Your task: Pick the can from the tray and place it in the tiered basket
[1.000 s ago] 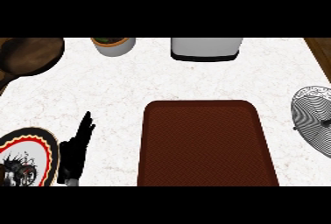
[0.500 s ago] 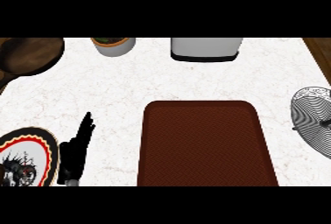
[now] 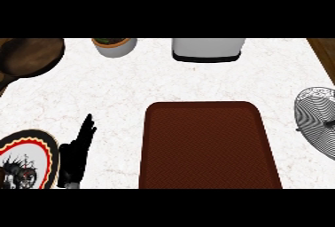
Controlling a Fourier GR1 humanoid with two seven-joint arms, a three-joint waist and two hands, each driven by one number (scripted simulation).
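Observation:
A dark red-brown tray [image 3: 206, 144] lies flat on the white marble counter at the lower middle; nothing stands on it and no can shows anywhere in the head view. The wire tiered basket [image 3: 317, 119] sits at the right edge, partly cut off, and its visible part holds nothing I can make out. My left hand [image 3: 75, 155] rests at the lower left with its fingers straight and pointing up the view, between the tray and a patterned plate. My right hand does not show.
A patterned plate [image 3: 29, 162] with a red and yellow rim lies at the lower left corner. At the back stand a dark frying pan [image 3: 29, 55], a small potted plant [image 3: 116, 45] and a grey appliance [image 3: 208, 48].

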